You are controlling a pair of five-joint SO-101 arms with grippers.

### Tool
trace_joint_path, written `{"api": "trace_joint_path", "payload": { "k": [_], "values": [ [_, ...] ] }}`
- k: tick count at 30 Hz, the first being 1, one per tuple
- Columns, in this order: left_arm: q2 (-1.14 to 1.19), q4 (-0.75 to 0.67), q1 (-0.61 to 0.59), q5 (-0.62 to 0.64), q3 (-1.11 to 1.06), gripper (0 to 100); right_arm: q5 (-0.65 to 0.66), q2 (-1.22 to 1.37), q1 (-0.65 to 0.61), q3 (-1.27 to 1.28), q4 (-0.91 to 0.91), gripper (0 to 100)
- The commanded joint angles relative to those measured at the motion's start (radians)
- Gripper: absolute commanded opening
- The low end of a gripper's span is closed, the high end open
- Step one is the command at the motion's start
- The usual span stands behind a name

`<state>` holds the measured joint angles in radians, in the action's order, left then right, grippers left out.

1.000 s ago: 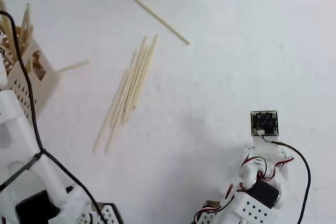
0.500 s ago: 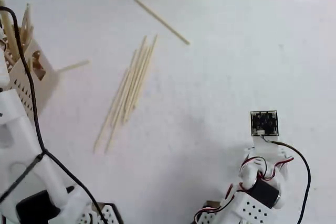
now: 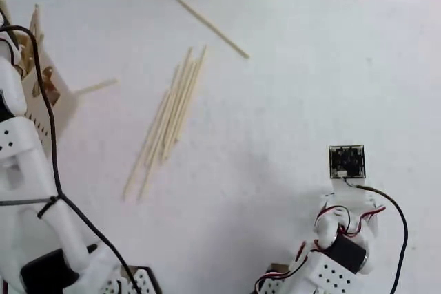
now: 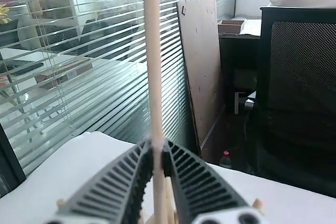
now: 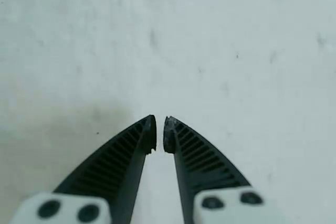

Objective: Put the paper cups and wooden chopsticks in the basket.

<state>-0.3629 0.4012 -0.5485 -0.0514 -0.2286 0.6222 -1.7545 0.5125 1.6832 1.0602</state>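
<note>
1. The left gripper (image 4: 157,148) sits over the basket (image 3: 56,98), its fingers clamped on one chopstick (image 4: 152,66) held upright.
2. More sticks (image 3: 34,25) stand inside the basket.
3. A short stick (image 3: 96,87) lies on the table (image 3: 310,67) just beside the basket. A loose bundle of chopsticks (image 3: 169,118) lies well apart from it, and a lone chopstick (image 3: 212,27) lies farther off.
4. The right gripper (image 5: 159,132) hangs low over the table, far from the basket, its fingers pressed nearly together and holding nothing.

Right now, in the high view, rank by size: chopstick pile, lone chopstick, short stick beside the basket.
1. chopstick pile, longest and widest
2. lone chopstick
3. short stick, clearly the smallest, lying next to the basket
</note>
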Motion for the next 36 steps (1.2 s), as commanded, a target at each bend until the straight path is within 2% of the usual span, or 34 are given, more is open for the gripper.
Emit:
{"api": "trace_joint_path", "payload": {
  "k": [1, 7, 10, 12, 14, 19, 22, 25, 28, 30, 36],
  "values": [
    [-0.027, -0.026, 0.008, -0.003, 0.008, 10, -0.002, -0.002, 0.008, 0.009, 0.004, 4.5],
    [-0.028, -0.02, -0.016, -0.023, 0.011, 11, -0.002, -0.002, 0.008, 0.009, 0.004, 4.5],
    [-0.028, 0.061, -0.036, -0.017, 0.083, 11, -0.002, -0.002, 0.008, 0.009, 0.004, 4.5],
    [-0.03, 0.201, -0.036, -0.018, 0.176, 11, -0.002, -0.002, 0.008, 0.009, 0.004, 4.5],
    [-0.047, 0.4, -0.027, -0.017, 0.288, 11, -0.002, -0.002, 0.008, 0.009, 0.004, 4.5],
    [-0.113, 0.836, 0.117, -0.066, 0.496, 12, -0.002, -0.002, 0.008, 0.009, 0.004, 4.5],
    [-0.133, 0.965, 0.24, -0.143, 0.526, 11, -0.002, -0.002, 0.008, 0.009, 0.004, 4.5],
    [-0.119, 1.071, 0.344, -0.158, 0.511, 11, -0.002, -0.002, 0.008, 0.009, 0.004, 4.5],
    [-0.059, 1.074, 0.438, -0.163, 0.388, 12, -0.002, -0.002, 0.008, 0.009, 0.004, 4.5],
    [0.012, 1.008, 0.492, -0.163, 0.258, 12, -0.002, -0.002, 0.008, 0.009, 0.004, 4.5],
    [0.268, 0.582, 0.608, -0.16, -0.083, 12, -0.002, -0.002, 0.008, 0.009, 0.004, 4.5]
  ]
}}
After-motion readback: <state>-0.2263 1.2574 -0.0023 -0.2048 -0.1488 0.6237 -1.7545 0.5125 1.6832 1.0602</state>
